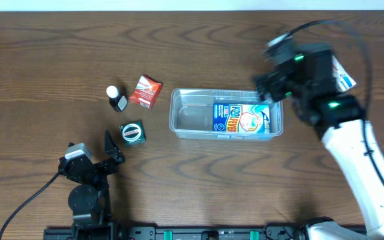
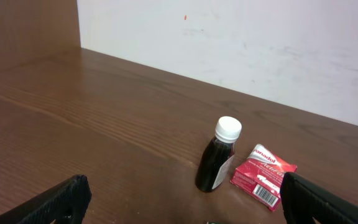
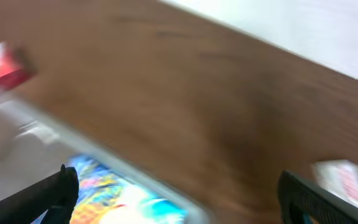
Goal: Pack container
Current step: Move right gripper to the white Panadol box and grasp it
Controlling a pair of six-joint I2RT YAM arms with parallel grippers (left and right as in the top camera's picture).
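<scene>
The container sits mid-table with its long side across your view, and a blue printed box lies flat in its right half. The left half is bare. Your right gripper is at the tub's right end with the fingers wide apart and nothing between them. That wrist view is smeared, so the height above the rim is only a guess.

The nearest loose item on that side is the white box, just behind the right arm. It seems the sensible next pick.
- Slow the arm until the wrist picture sharpens before you commit.
- Come down square over the box and close across its narrow faces.
- Lift well above the rim, so you do not nudge the light tub.
- Set the box down beside the blue one, not on it.

The left gripper is also spread open and empty, held well above the table near its front edge. It faces the dark bottle and the red box.
</scene>
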